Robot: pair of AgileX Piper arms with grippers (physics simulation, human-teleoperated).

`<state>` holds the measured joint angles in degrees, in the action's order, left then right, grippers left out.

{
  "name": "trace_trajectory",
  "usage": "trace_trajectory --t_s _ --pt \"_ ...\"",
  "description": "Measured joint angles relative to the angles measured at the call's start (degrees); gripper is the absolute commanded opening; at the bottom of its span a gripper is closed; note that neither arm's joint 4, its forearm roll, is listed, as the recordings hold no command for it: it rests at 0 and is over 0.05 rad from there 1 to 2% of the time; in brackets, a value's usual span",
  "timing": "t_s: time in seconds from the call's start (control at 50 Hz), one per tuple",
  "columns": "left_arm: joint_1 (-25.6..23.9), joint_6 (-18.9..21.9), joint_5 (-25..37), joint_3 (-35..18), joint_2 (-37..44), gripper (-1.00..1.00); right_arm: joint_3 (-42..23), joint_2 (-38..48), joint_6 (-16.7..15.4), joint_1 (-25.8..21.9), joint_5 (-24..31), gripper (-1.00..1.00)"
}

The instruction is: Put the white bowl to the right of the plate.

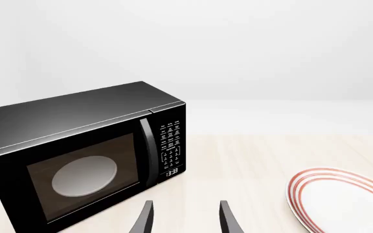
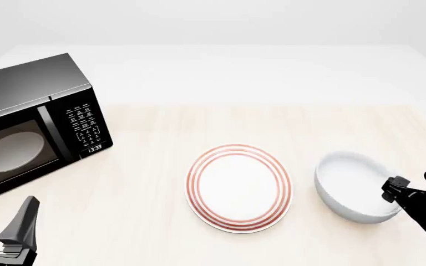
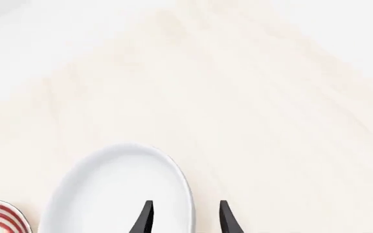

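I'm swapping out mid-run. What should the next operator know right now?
Right gripper: jaws apart, straddling the rim of the white bowl; whether they pinch it I cannot tell.
Left gripper: open, empty, near the microwave.
The bowl sits on the table right of the plate, not touching it.
Done: placement looks right.
Left: let go if gripping and back the right arm away.

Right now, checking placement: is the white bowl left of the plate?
No, the white bowl sits right of the plate in the front view.
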<state>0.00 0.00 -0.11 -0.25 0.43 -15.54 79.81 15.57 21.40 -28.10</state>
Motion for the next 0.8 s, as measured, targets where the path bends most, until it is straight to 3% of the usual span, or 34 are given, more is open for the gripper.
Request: trace_trajectory --t_s 0.44,0.58,0.8 --pt "0.00 0.00 0.00 0.00 0.00 1.00 -4.31 -35.48 -4.52 -6.00 30.71 1.00" --pt "0.00 0.00 0.00 0.00 0.00 1.00 -3.23 -40.20 -5.42 -10.74 33.49 1.00" --pt "0.00 0.00 0.00 0.00 0.00 1.00 1.99 -42.47 -5.59 -16.40 30.52 1.00"
